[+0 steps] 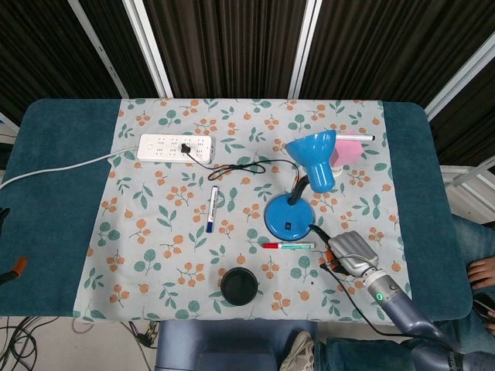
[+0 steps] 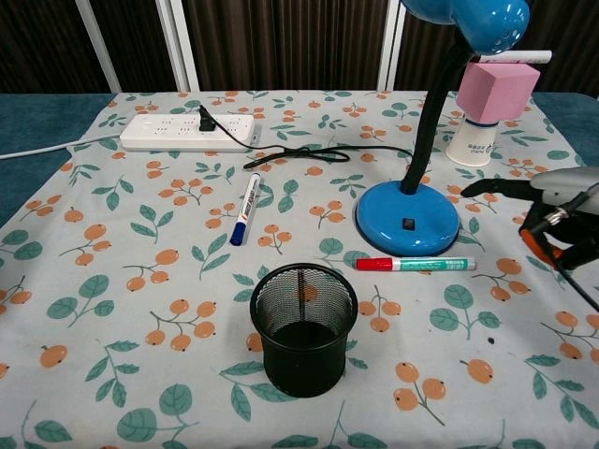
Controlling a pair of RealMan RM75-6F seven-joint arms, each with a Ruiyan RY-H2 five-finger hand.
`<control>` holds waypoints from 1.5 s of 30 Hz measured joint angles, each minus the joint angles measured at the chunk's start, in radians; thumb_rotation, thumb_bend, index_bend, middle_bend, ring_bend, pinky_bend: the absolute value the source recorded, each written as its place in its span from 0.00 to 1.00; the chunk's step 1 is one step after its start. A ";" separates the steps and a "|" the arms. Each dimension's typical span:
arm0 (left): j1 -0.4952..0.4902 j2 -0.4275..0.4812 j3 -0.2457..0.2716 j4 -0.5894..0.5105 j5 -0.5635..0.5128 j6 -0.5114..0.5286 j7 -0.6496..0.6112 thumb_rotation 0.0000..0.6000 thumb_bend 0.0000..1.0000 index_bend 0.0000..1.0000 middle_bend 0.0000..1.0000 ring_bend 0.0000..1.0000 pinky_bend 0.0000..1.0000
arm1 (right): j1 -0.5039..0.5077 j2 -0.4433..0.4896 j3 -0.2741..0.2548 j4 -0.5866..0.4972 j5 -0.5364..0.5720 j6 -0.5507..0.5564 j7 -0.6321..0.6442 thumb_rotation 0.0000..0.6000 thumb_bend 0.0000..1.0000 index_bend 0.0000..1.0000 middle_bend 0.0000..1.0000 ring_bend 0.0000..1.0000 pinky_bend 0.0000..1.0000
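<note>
A floral cloth (image 1: 155, 232) covers the blue tabletop (image 1: 54, 193). Near its right side stands a blue desk lamp (image 1: 298, 193), its round base just above a red-capped green marker (image 1: 288, 246) that lies flat on the cloth. The right robot hand (image 1: 344, 251) hovers just right of that marker, empty, fingers spread apart and pointing toward the lamp base. A white power strip (image 1: 175, 147) sits far left, a black mesh pen cup (image 2: 303, 327) near the front edge, and a blue marker (image 1: 212, 209) between them. The left robot hand is mostly out of sight.
</note>
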 measured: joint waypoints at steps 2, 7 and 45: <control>0.000 0.000 -0.001 0.001 -0.001 -0.001 -0.001 1.00 0.28 0.04 0.05 0.00 0.09 | 0.019 -0.019 0.006 0.006 0.030 -0.022 -0.020 1.00 0.76 0.01 0.79 0.85 0.84; 0.000 0.001 -0.003 0.002 -0.007 -0.002 -0.005 1.00 0.28 0.04 0.05 0.00 0.09 | 0.056 -0.062 0.013 0.027 0.090 -0.060 -0.061 1.00 0.76 0.01 0.79 0.85 0.87; -0.005 -0.001 -0.005 0.008 -0.017 -0.010 -0.002 1.00 0.28 0.04 0.05 0.00 0.09 | 0.180 -0.153 -0.025 0.103 0.292 -0.097 -0.179 1.00 0.76 0.01 0.79 0.85 0.99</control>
